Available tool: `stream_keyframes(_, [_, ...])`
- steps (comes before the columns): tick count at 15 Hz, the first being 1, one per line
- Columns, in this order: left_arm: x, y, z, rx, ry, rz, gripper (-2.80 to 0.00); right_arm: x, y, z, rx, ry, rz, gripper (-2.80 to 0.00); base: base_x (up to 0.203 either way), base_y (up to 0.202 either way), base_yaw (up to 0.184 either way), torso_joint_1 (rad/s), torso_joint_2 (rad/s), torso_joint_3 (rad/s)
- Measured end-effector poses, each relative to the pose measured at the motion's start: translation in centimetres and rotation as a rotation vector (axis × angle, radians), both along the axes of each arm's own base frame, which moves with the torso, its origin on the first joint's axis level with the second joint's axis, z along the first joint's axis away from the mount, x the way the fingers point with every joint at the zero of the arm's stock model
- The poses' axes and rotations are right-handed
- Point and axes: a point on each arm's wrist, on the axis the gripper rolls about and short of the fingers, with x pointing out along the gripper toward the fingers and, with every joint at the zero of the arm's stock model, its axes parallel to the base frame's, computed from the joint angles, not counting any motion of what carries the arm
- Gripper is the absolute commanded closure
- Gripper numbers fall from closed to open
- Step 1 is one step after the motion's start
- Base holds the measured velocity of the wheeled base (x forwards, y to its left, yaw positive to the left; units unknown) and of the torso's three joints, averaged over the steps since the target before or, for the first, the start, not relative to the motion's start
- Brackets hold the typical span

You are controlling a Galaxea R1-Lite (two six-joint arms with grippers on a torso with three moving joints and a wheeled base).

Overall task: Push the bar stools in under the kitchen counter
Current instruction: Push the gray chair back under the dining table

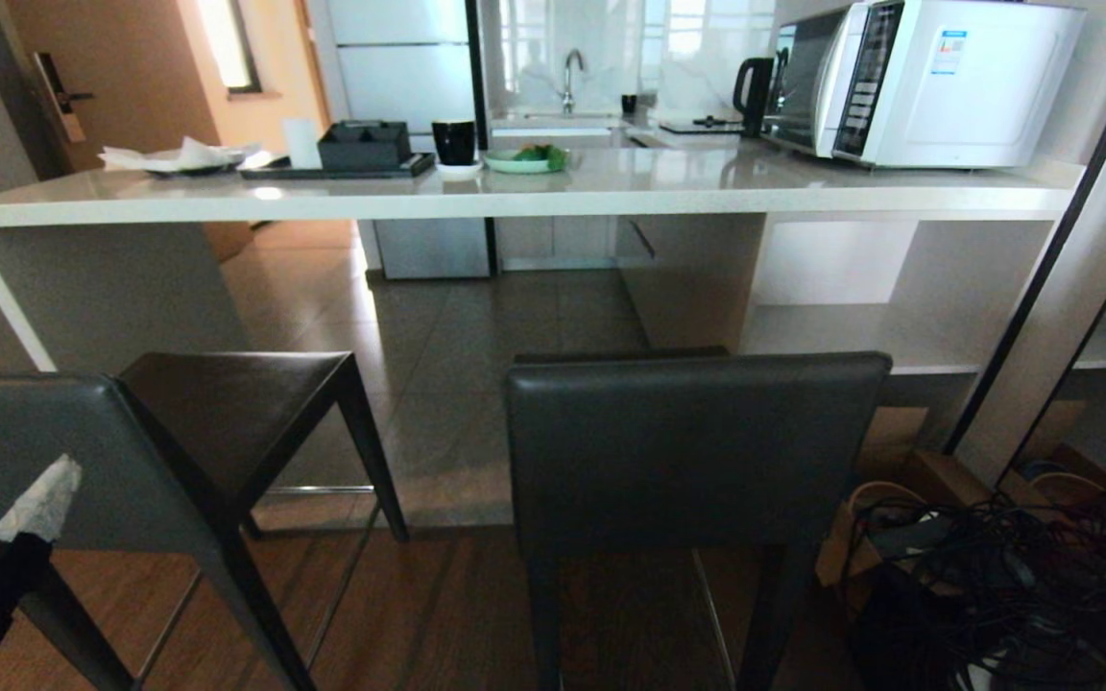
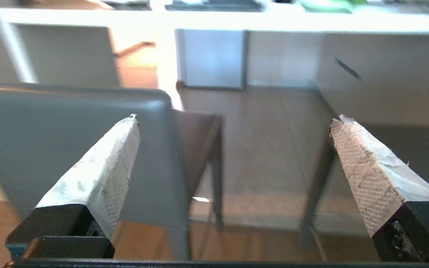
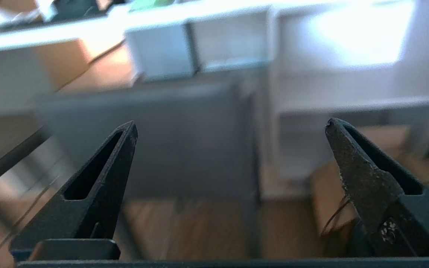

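Head view looks down over both bar stools (image 1: 697, 441) toward the kitchen counter (image 1: 515, 197) — wrist views, somewhat blurred, share them.

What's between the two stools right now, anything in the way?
Nothing: in the head view the gap between the left stool and the right stool shows only bare floor running under the counter.

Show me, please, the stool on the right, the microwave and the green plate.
right stool (image 1: 697, 441): head view, on its backrest.
microwave (image 1: 980, 82): head view, on its white side.
green plate (image 1: 524, 161): head view, on its rim.
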Motion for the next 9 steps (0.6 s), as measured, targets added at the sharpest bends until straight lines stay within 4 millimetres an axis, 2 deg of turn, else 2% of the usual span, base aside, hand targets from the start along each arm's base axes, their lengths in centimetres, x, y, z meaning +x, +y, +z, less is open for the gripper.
stream_keyframes(4, [-1.2,0.5,0.5,0.008,-0.072,0.043,-2.8,-3.0,1.2,0.0,-0.034,-0.066,0.052,-2.8,0.0,0.0,0.0,0.0,0.0,0.0])
stream_keyframes(6, [-2.1,0.4,0.9,0.032,-0.12,-0.006,-2.8,-4.2,1.7,0.8,-0.047,-0.099,0.053,-2.8,0.0,0.0,0.0,0.0,0.0,0.0])
stream_keyframes(9, [-4.0,-0.1,0.9,0.092,-0.176,-0.176,-2.8,-5.8,2.3,3.0,-0.078,-0.179,0.101,-2.8,0.0,0.0,0.0,0.0,0.0,0.0])
